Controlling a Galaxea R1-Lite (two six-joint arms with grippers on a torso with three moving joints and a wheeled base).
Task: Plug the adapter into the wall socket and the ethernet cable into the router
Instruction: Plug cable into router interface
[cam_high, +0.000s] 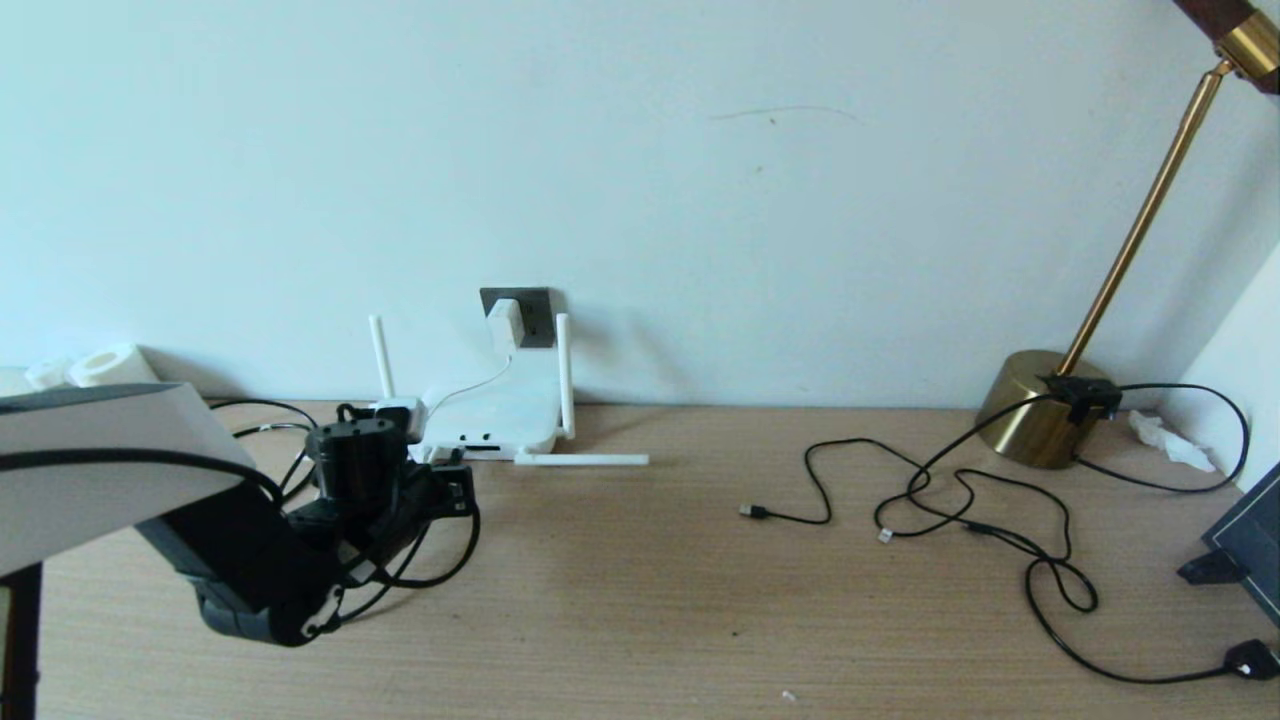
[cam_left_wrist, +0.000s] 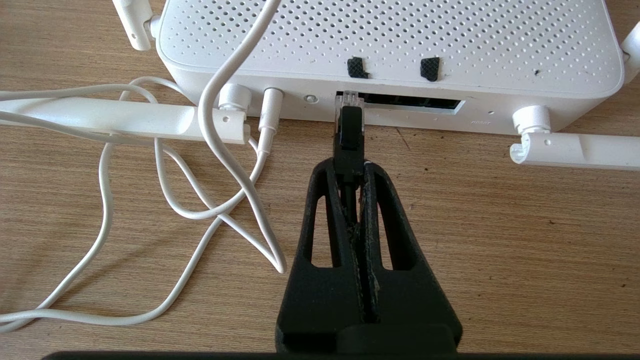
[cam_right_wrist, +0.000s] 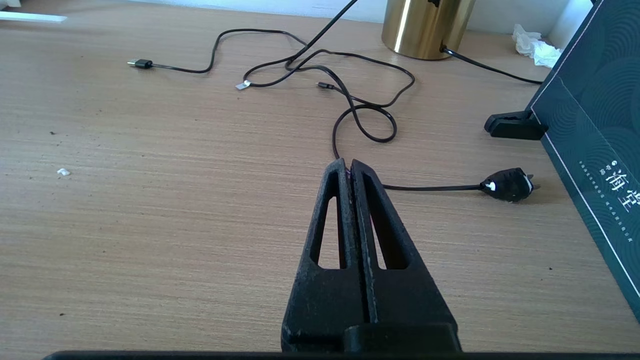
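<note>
Adapter (cam_high: 506, 322) seated in wall socket (cam_high: 530, 300), at router's (cam_high: 495, 412) twelve o'clock; my left gripper (cam_left_wrist: 348, 167), clamped on ethernet cable (cam_left_wrist: 348, 135), has its plug tip at the port, insertion pending.

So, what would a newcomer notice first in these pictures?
Probably the left gripper, shut on the black ethernet cable's plug, its clear tip at the flat white router's port row. Next, the small white adapter sits in the dark grey wall socket behind the router. The right gripper hangs shut, empty, over the wooden table.
</note>
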